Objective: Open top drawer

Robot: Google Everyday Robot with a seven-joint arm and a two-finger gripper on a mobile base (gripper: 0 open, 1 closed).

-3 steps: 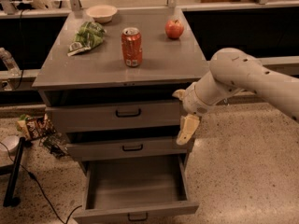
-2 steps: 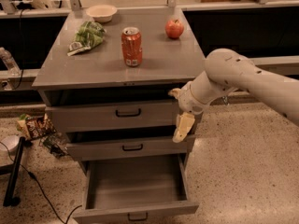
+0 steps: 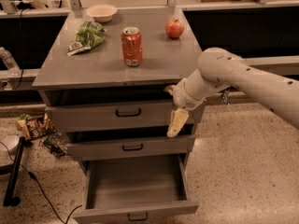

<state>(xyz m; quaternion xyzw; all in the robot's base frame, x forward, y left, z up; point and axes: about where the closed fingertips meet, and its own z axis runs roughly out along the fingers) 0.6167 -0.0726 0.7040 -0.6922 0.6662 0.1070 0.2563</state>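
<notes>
The grey cabinet (image 3: 112,71) has three drawers. The top drawer (image 3: 93,118) has a wide grey front and a small black bar handle (image 3: 128,112) at its centre. A dark gap shows above the front panel. My gripper (image 3: 176,122) hangs from the white arm (image 3: 233,76) at the right end of the top drawer's front, pointing down and well right of the handle. The middle drawer (image 3: 132,147) sits below, with a dark gap above its front too. The lowest drawer (image 3: 135,185) is pulled far out and empty.
On the cabinet top stand a red can (image 3: 131,46), an apple (image 3: 174,28), a white bowl (image 3: 101,12) and a green bag (image 3: 87,35). Snack packets (image 3: 35,125), a black cable and a black stand (image 3: 13,174) lie on the floor at left.
The arm and gripper have shifted a little to the left, closer to the right end of the top drawer's front. The drawers have not moved.
</notes>
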